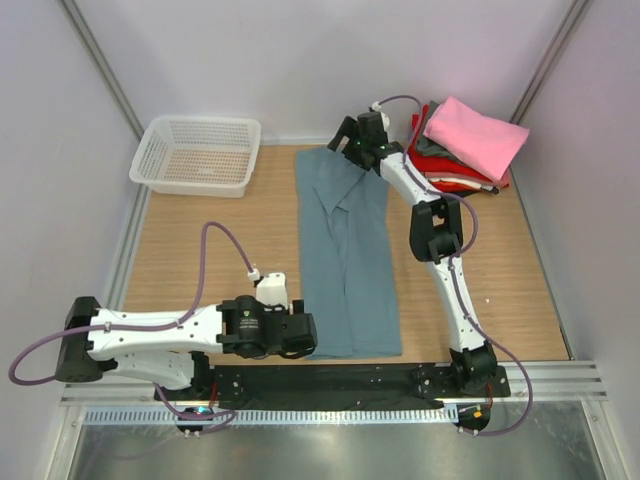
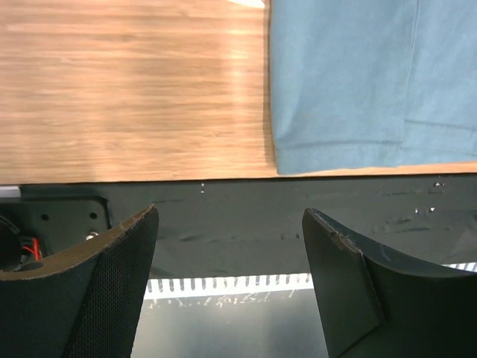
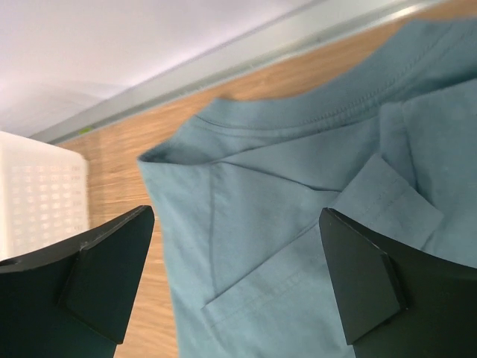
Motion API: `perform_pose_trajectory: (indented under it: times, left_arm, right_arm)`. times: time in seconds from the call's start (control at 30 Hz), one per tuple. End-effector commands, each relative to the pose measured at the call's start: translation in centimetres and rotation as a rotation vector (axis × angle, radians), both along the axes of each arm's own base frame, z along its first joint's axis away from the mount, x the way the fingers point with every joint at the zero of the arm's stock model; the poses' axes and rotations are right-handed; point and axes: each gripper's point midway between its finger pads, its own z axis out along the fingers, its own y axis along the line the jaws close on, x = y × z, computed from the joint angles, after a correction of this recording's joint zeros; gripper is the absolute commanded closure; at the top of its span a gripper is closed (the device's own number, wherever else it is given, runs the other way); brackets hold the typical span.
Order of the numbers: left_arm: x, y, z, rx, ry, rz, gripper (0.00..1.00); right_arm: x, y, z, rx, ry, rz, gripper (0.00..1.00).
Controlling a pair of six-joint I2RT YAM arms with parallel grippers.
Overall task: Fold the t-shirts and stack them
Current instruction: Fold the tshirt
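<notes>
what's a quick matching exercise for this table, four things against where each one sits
1. long dusty teal-blue cloth t-shirt
2. folded pink cloth t-shirt
3. white plastic lattice basket
4. left gripper

a. far left corner
b. on top of the far right stack
c. open, by the near edge
d. spread down the middle

Pairs: 1-d, 2-b, 3-a, 4-c

Buried under the pink t-shirt (image 1: 478, 135), edges only: red t-shirt (image 1: 460, 183) and grey t-shirt (image 1: 431, 147). Cropped by left wrist view's top and right edges: teal t-shirt (image 2: 358, 82).
</notes>
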Motion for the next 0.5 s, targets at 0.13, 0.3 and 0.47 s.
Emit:
perform_pose_trajectory:
  times: [0.13, 0.3, 0.47]
  left_arm:
    - [3.0, 0.6, 3.1, -0.035, -0.190, 0.028, 0.18]
    - [3.2, -1.2, 2.1, -0.079, -0.210, -0.038, 0.21]
    - [3.1, -4.2, 0.3, -0.213, -0.167, -0.074, 0.27]
  right_arm:
    - [-3.1, -1.1, 18.6, 0.042, -0.233, 0.083, 0.00]
    - [-12.7, -4.9, 21.4, -0.072, -0.074, 0.047, 0.00]
    - [-27.7, -8.5, 13.5, -0.341, 0.113, -0.044, 0.00]
